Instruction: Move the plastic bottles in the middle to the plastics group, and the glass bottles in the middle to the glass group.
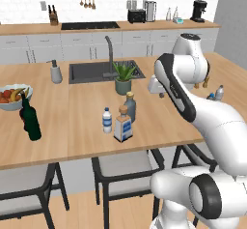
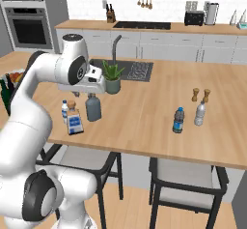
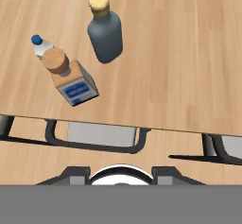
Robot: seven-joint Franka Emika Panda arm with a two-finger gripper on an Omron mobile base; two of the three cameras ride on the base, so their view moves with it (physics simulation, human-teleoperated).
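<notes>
Three bottles stand together in the middle of the wooden counter (image 1: 72, 126): a small white plastic bottle (image 1: 107, 121) (image 3: 41, 47), a square clear bottle with a tan stopper (image 1: 123, 125) (image 3: 71, 79), and a taller grey-blue bottle with a tan cap (image 1: 130, 106) (image 2: 93, 107) (image 3: 105, 36). My gripper (image 2: 90, 95) (image 1: 160, 94) hangs above the counter just over and beside the grey-blue bottle, open, with nothing in it. The dark green wine bottle (image 1: 30, 118) stands far left. A blue bottle (image 2: 179, 120) and a pale clear bottle (image 2: 200, 113) stand at the right.
A potted plant (image 1: 124, 78) and the sink (image 1: 87, 73) lie behind the middle bottles. A fruit bowl (image 1: 13, 97) and a soap dispenser (image 1: 56, 72) sit at the left, two brown shakers (image 2: 200, 94) at the right. Stools (image 1: 120, 167) stand under the counter's near edge.
</notes>
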